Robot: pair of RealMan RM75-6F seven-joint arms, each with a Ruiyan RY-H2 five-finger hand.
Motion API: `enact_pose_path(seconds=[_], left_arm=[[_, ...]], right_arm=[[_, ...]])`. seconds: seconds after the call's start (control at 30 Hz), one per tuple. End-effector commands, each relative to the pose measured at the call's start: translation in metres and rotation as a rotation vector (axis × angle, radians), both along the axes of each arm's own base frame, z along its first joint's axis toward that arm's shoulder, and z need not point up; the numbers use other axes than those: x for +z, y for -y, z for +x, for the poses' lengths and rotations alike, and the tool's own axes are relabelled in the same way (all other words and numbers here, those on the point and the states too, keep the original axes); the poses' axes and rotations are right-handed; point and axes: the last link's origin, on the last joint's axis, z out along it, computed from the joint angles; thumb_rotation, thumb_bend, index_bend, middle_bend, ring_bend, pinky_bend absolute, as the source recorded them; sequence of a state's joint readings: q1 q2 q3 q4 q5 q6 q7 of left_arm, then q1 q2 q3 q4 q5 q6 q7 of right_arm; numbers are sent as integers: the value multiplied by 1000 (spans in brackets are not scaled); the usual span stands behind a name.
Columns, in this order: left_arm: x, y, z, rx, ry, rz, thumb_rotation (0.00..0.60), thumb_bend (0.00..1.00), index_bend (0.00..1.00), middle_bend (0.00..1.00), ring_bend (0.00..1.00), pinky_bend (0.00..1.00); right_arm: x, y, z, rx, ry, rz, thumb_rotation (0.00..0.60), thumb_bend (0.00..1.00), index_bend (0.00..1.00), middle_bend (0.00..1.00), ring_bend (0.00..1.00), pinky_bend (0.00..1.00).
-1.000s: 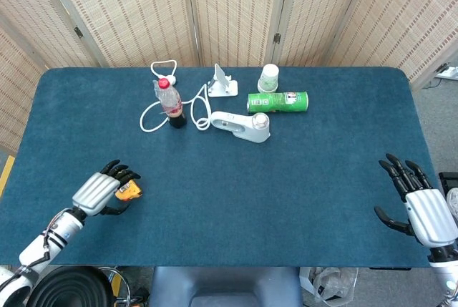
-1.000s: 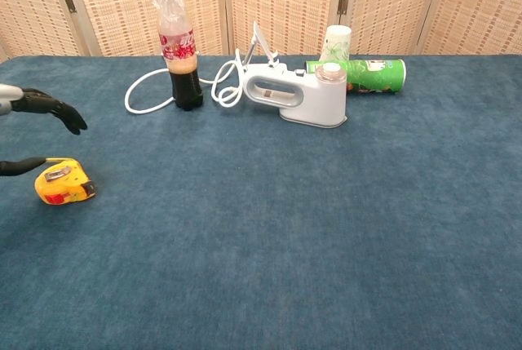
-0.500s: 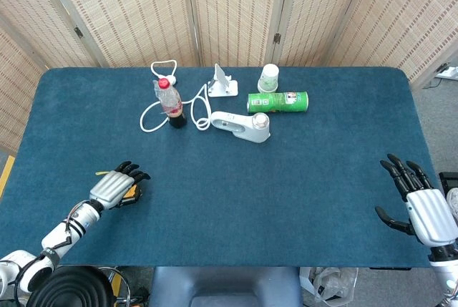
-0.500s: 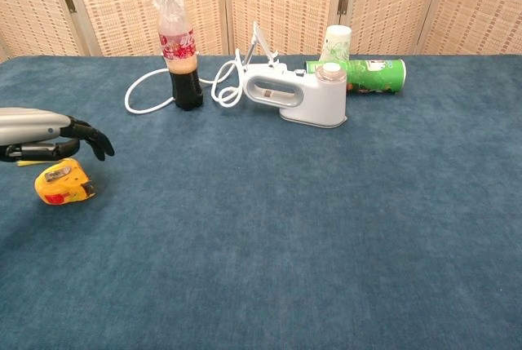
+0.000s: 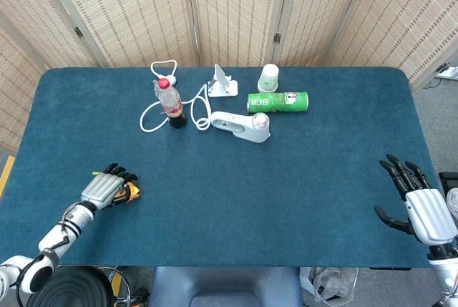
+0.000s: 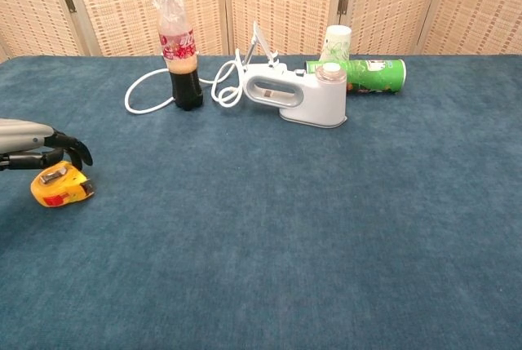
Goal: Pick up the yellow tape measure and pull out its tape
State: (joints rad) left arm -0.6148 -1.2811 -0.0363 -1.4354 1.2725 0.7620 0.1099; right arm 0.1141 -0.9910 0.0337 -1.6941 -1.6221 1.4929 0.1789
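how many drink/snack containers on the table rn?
3, all at the far side: a cola bottle standing upright inside the white cable loop, a paper cup upright near the screen, and a green can lying on its side beside the cup. None look hidden.

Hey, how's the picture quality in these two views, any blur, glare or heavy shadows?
Head view: even light, sharp, no glare; the left hand hides most of the yellow tape measure. Chest view: also sharp, soft shadow beside the tape measure, left hand cropped at the frame edge.
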Motion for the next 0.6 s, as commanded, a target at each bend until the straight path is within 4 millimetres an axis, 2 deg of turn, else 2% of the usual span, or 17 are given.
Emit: enact_pose_path(seconds=[0.03,0.37,0.43,0.5,0.6], left_arm=[[5,6,-6,20,-6,6,0,744,252,318,157,34],[16,23,-16,60,-1,63,0,733,234,327,175,40],[18,26,-17,53,-1,72,0,651,185,310,165,40],[18,29,-17,41,0,78,0,518,129,265,141,40],[18,34,-20,27,-12,77,0,438,84,211,120,37]], right_arm=[[0,1,0,0,2,0,600,315,65,69,172,77],[-1,2,1,11,4,1,600,315,65,69,174,77],[0,2,1,13,4,-2,600,315,65,69,175,77],[0,1,2,14,3,-3,600,315,65,69,179,77],[1,1,2,15,4,-3,600,315,65,69,182,77]])
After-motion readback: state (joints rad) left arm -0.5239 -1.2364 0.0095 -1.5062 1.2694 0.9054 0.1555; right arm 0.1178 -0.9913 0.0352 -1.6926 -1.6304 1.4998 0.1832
